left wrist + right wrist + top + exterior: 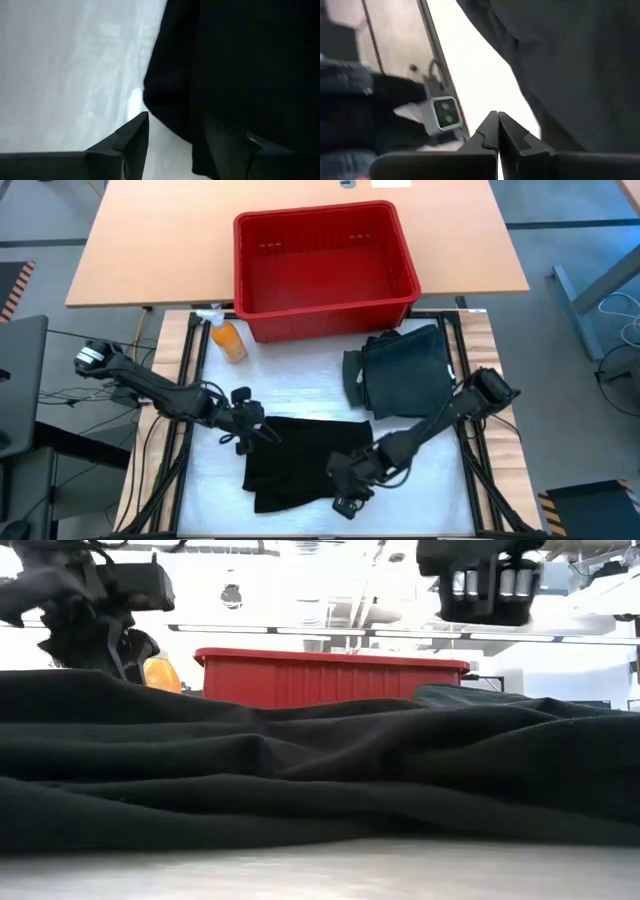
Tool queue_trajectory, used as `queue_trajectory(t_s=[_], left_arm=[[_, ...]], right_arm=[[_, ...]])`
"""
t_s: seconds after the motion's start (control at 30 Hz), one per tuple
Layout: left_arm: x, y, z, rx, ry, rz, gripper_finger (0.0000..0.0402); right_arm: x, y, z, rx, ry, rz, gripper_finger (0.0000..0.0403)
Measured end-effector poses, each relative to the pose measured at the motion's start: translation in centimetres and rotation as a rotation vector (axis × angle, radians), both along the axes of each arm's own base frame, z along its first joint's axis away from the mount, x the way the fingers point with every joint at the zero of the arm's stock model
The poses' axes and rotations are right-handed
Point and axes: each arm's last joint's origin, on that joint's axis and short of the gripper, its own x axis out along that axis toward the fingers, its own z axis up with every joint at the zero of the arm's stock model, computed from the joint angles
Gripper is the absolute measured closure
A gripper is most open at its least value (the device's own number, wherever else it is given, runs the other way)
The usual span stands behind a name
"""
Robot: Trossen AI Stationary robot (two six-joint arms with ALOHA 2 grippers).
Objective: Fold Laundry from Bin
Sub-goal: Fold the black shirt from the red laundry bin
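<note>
Behind black garment, bin half-hidden

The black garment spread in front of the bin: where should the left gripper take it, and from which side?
Probably at the black garment's upper-left corner, coming in from the left arm's own side. The left gripper is already there, open, one finger over bare table, the other at the cloth's edge. The cloth lies flat, so an edge pinch seems easiest.
</note>
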Motion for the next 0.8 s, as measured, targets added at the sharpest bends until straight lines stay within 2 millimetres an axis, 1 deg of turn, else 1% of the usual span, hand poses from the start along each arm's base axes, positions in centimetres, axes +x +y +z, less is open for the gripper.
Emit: queue_trajectory(t_s=[0.13, 0.2, 0.47, 0.53, 0.6, 0.67, 0.73, 0.77, 0.8], left_arm=[[0.7, -0.6, -1.1, -0.064, 0.073, -0.132, 0.0223], [0.9, -0.8, -1.6, -0.063, 0.101, -0.17, 0.0223], [1.9, -0.4, -3.4, -0.041, 0.165, -0.153, 0.0223], [2.1, -0.3, -3.8, -0.042, 0.182, -0.148, 0.0229], [2.1, -0.4, -4.1, -0.05, 0.196, -0.15, 0.0253], [2.1, -0.4, -4.1, -0.055, 0.198, -0.153, 0.03], [2.0, -0.4, -3.9, -0.067, 0.194, -0.159, 0.0364], [2.0, -0.4, -3.6, -0.077, 0.187, -0.163, 0.0382], [2.0, -0.5, -3.2, -0.09, 0.172, -0.168, 0.0388]], right_arm=[[-0.5, 1.3, -0.4, 0.022, -0.039, -0.075, 0.0383], [-0.8, 1.7, -0.3, 0.011, -0.048, -0.098, 0.0383], [-1.6, 2.8, -0.4, -0.006, -0.053, -0.13, 0.0383], [-1.7, 2.9, -0.4, -0.012, -0.052, -0.13, 0.0383], [-1.7, 2.9, -0.4, -0.017, -0.049, -0.131, 0.0382], [-1.8, 2.8, -0.5, -0.025, -0.04, -0.129, 0.0382], [-1.8, 2.8, -0.5, -0.031, -0.039, -0.124, 0.0382], [-1.9, 2.8, -0.6, -0.034, -0.037, -0.123, 0.0382], [-1.9, 2.8, -0.6, -0.04, -0.034, -0.119, 0.0382]])
